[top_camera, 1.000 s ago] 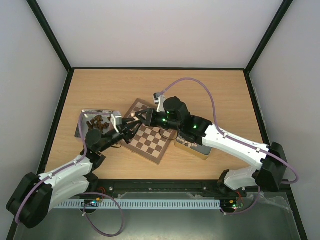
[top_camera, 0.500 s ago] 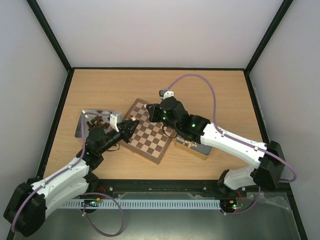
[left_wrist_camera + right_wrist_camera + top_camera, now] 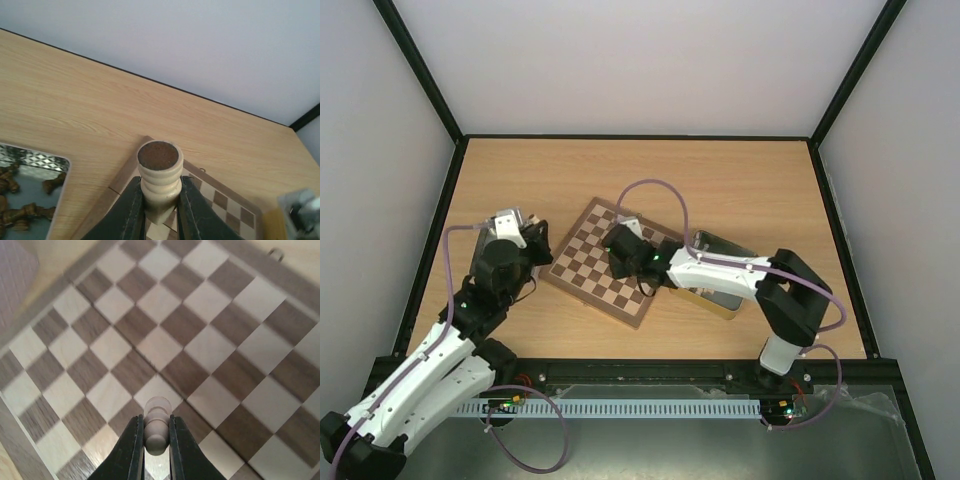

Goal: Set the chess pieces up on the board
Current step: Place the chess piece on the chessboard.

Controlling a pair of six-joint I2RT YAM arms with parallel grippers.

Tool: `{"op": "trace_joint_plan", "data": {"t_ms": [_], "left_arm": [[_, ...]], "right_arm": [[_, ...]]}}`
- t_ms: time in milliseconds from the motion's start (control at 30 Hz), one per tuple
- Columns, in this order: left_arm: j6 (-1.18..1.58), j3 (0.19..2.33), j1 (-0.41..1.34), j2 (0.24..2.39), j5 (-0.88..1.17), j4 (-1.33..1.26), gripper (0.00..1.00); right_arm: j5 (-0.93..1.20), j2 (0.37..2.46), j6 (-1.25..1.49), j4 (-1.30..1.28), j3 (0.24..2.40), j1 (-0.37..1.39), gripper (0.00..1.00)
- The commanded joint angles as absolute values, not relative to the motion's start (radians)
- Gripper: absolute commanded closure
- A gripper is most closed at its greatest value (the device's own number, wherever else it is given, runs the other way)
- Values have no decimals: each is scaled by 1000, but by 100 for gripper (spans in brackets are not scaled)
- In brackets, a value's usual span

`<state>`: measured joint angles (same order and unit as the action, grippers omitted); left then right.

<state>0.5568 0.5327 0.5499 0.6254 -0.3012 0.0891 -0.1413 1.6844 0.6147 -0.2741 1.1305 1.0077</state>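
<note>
The worktop (image 3: 750, 180) carries the board (image 3: 582, 268), set askew. Left of the board lies a silver tray (image 3: 50, 159) of dark pieces (image 3: 9, 181). The left claw (image 3: 160, 202), beside the board's left corner, grips a pale piece (image 3: 160, 182), seemingly base-up. The right claw (image 3: 156, 442), over the board, pinches a pale pawn (image 3: 157, 425).

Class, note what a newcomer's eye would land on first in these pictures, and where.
The left gripper holds a pale chess piece, brown base showing, near a corner of the board. The right gripper pinches a pale pawn over its squares. Dark pieces lie in the silver tray at the left.
</note>
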Motion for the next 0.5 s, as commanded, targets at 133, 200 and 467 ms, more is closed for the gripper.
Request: {"op": "trace_joint_plan", "data": {"t_ms": [133,200,467], "left_arm": [[496,619,542,605,-403,223,97],[496,623,542,602,-401,227,97],[498,621,538,606,-384,218,97]], "right_arm": [[-156,1788,587,-402,1207,1076,87],[-170,1800,591,-427,1225,1079,69],[-178,1806,619,-441,1253,1078,56]]}}
